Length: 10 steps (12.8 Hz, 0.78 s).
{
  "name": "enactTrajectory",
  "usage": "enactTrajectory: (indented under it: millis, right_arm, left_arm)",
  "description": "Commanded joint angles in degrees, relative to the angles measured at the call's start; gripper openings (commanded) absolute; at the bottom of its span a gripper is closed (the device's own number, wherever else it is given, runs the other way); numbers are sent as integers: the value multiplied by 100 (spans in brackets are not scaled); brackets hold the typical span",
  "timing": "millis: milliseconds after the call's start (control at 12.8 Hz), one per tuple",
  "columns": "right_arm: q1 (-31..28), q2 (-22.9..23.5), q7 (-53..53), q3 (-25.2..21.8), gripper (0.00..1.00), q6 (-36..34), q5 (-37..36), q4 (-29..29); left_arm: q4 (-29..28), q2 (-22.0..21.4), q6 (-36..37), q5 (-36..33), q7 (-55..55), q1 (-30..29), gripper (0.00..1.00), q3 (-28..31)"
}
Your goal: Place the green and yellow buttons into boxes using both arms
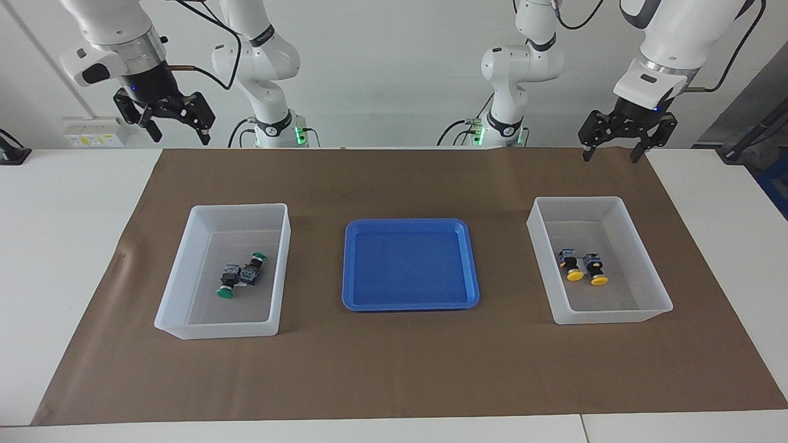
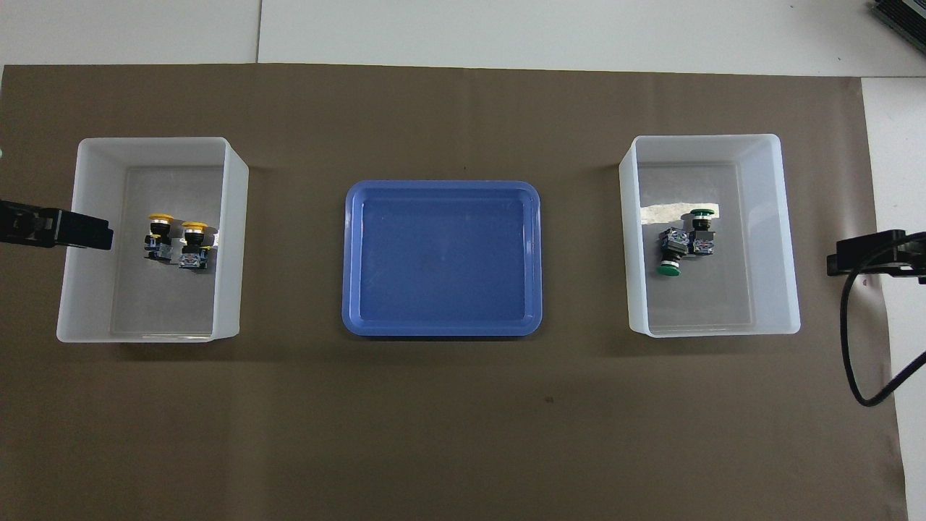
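The table is viewed from high across, facing the robots, and steeply from overhead; the blue tray [image 1: 410, 264] [image 2: 441, 258] is shared.

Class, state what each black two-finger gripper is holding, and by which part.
Nothing is held. The left gripper and right gripper both hang open and empty, raised above the table.
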<state>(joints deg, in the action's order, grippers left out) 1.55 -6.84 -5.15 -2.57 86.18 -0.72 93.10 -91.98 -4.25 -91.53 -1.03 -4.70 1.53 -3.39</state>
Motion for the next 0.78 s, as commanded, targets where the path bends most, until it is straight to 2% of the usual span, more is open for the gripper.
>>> enactTrajectory:
  millis: [0, 78, 235, 706]
  right_arm:
    - [-49, -107, -74, 37, 100, -22, 107, 94]
    - [-49, -107, -74, 37, 100, -22, 107, 94]
    - [-49, -107, -74, 37, 100, -22, 107, 94]
    - [-49, -107, -74, 37, 100, -13, 107, 94]
  left_arm:
    - [251, 118, 206, -3, -119, 425, 100, 276]
    - [259, 135, 284, 41, -119, 636, 100, 486]
    - [303, 196, 443, 278, -101, 682, 100, 628]
    - [268, 170, 434, 235, -101, 401, 100, 532]
